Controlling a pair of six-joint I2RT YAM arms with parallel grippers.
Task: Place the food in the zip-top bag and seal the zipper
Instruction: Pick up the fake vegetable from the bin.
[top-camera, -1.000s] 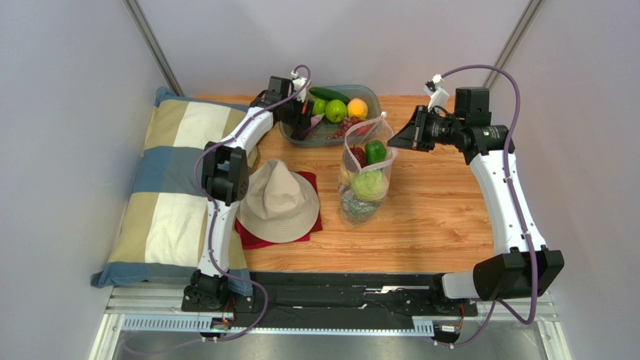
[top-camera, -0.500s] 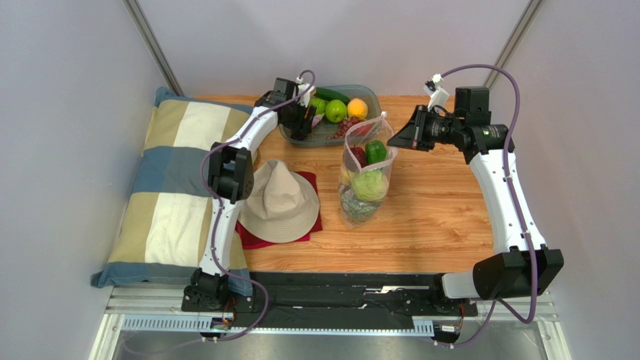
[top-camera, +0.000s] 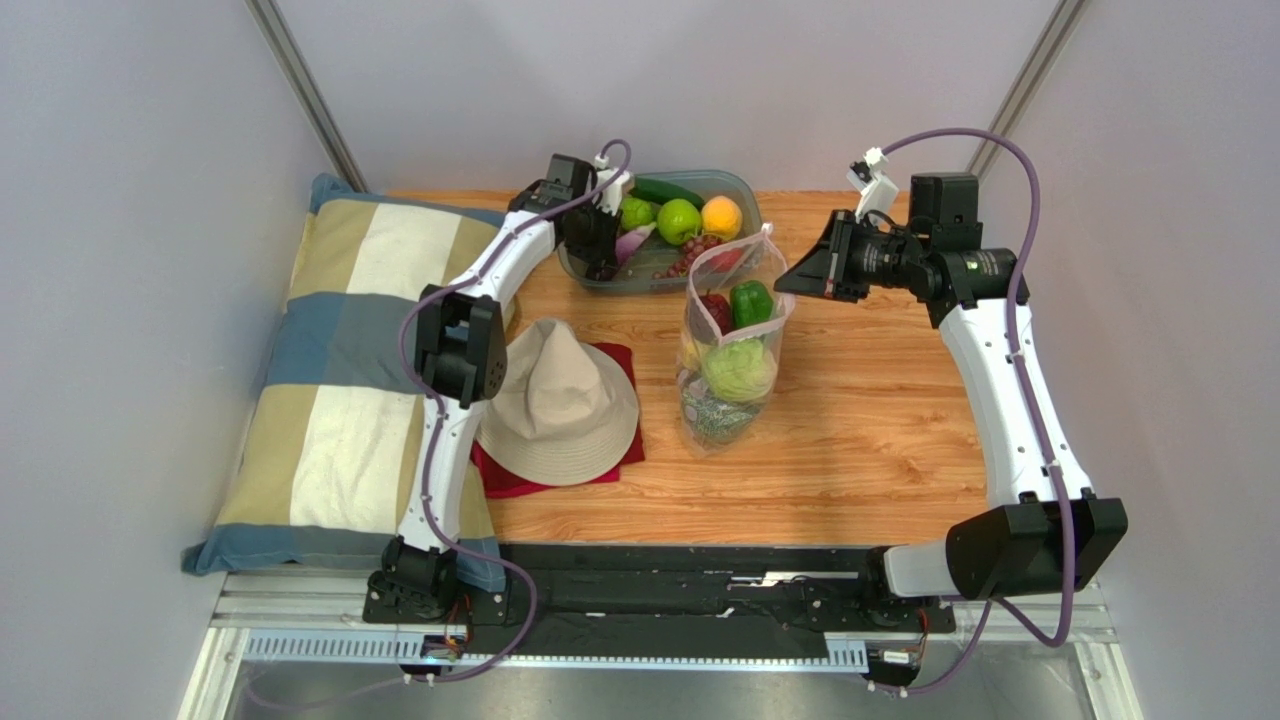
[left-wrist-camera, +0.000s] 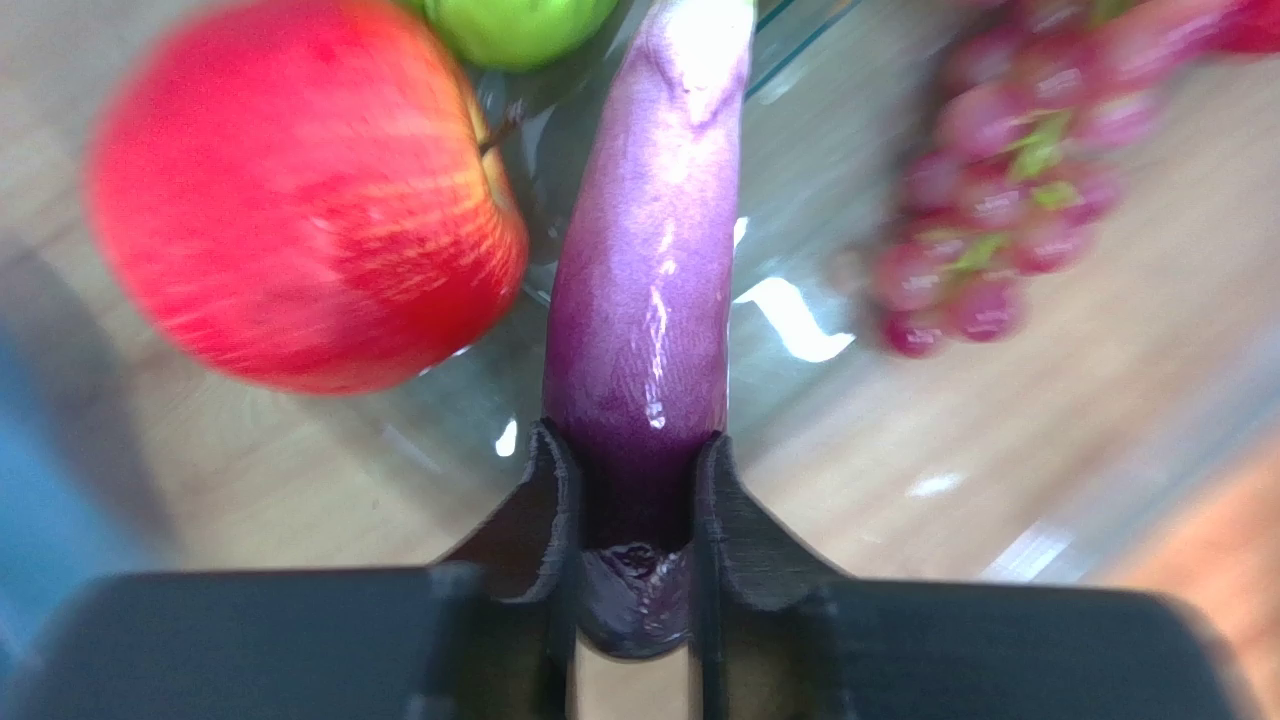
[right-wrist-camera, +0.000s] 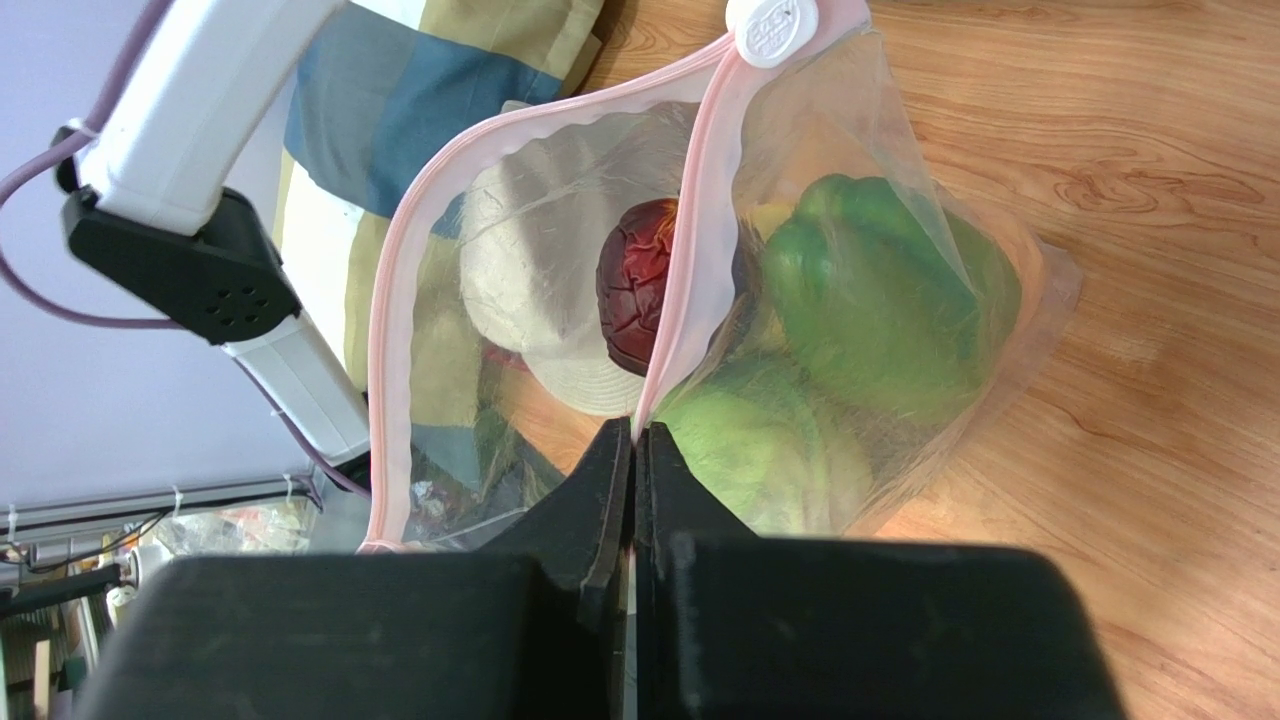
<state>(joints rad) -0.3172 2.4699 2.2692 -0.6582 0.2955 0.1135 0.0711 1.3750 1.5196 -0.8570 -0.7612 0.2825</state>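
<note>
Left gripper (left-wrist-camera: 634, 468): jaws clamped on the glossy purple eggplant (left-wrist-camera: 649, 300), which extends straight ahead inside the grey oval bowl (top-camera: 649, 282). Right gripper (right-wrist-camera: 633, 446): jaws pressed together, pinching the pink zipper strip (right-wrist-camera: 693, 285) of the clear plastic zip-top bag (right-wrist-camera: 962, 165) directly ahead.

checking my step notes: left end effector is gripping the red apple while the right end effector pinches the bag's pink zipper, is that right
Not the red apple: the left wrist view shows the left end effector clamped on the purple eggplant, with the apple lying beside it. The right end effector does pinch the pink zipper.
</note>
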